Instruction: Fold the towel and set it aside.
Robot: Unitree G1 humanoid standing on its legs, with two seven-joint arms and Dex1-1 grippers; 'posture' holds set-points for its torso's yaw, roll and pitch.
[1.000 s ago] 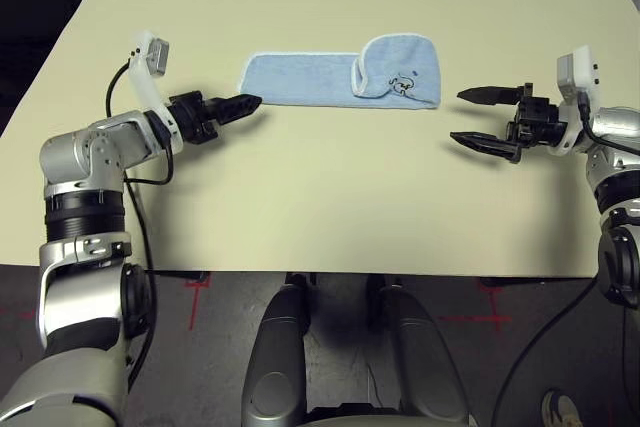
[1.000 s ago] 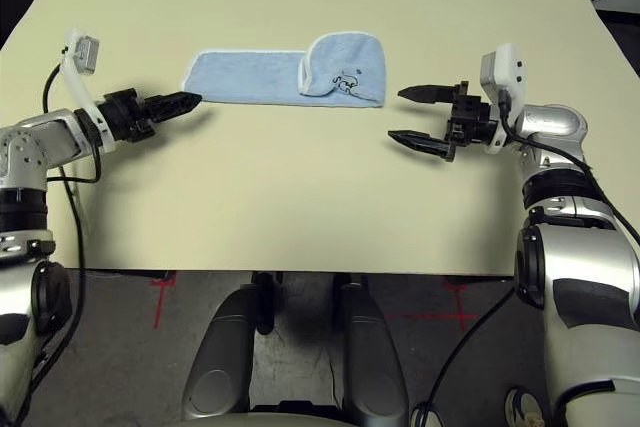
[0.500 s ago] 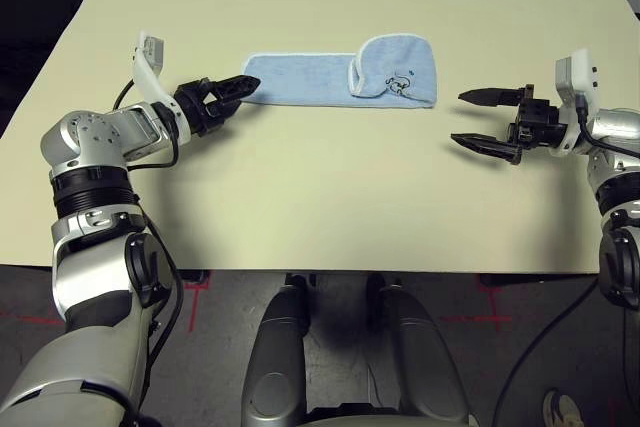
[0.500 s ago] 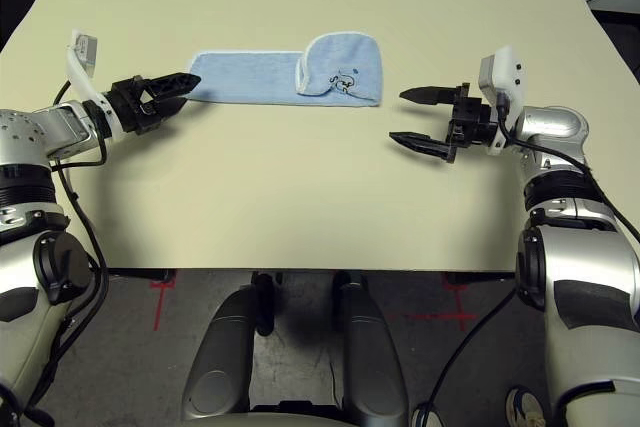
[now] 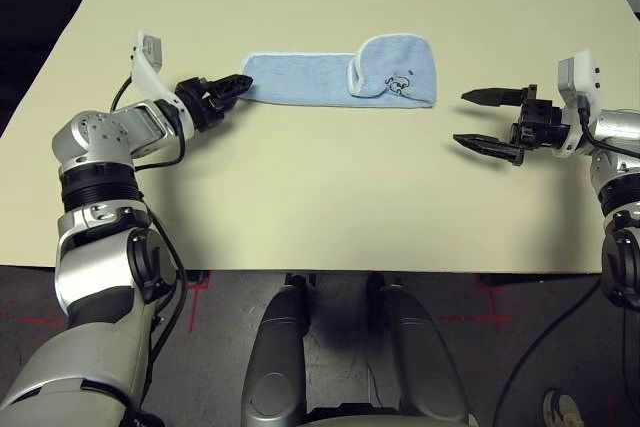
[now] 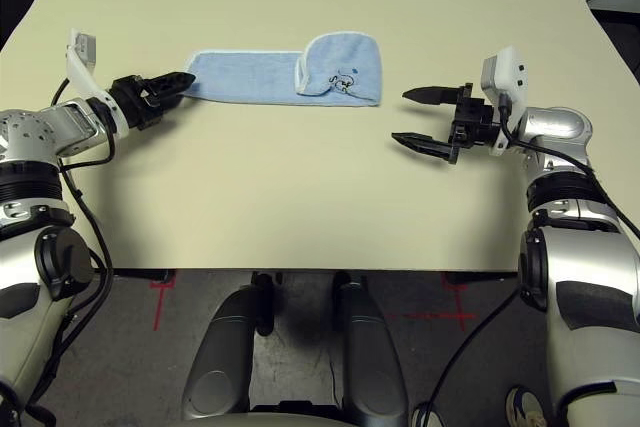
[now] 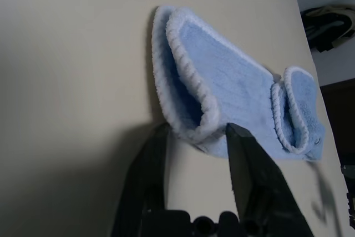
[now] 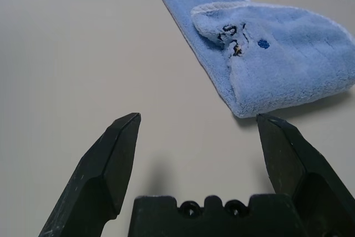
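The light-blue towel [image 5: 320, 77] lies on the table as a long strip. Its right end is folded back on top, with the small dark mark facing up. My left gripper [image 5: 243, 83] is at the strip's left end. In the left wrist view its two fingers are on either side of the doubled white-edged end of the towel [image 7: 233, 81], not yet shut on it. My right gripper [image 5: 478, 118] hovers open to the right of the towel, a short way off. The right wrist view has the folded end of the towel [image 8: 288, 65] beyond the spread fingers, with nothing between them.
The beige table [image 5: 300, 197] stretches wide in front of and behind the towel. Its front edge runs just ahead of my body, and dark floor lies beyond the left and right edges.
My left gripper has moved forward and right to the towel's left end, and its fingers have begun to close on that end. The right gripper has stayed nearly still and open.
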